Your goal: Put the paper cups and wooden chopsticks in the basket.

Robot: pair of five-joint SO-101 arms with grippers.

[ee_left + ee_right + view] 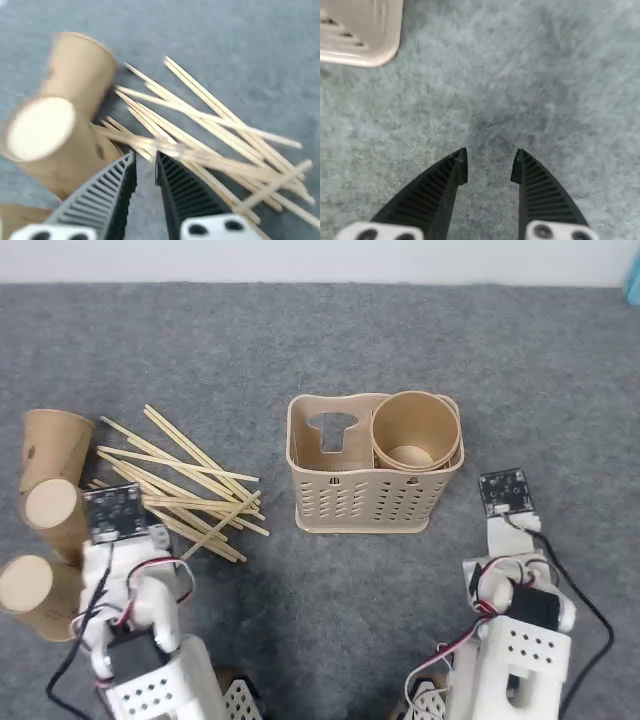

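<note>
The table (pixel 560 360) is covered all over by a grey carpet (pixel 330 340) with a short pile, evenly lit with only soft shadows. Along its 12 o'clock edge runs a pale strip (pixel 300 260). A small blue-green object (pixel 634 280) shows near 2 o'clock.

- Paper cups (pixel 55 445) lying loose outside the basket (pixel 360 505): three, the other two at (pixel 52 515) and (pixel 35 595).
- Nested cups (pixel 415 430) inside the basket: at least two rims show; the exact number cannot be told.
- Wooden chopsticks (pixel 185 485): one loose heap, well over ten, too crossed to count exactly.
- Basket: one, with two compartments.
- Arms: two, the left arm (pixel 130 590) and the right arm (pixel 515 600).
</note>
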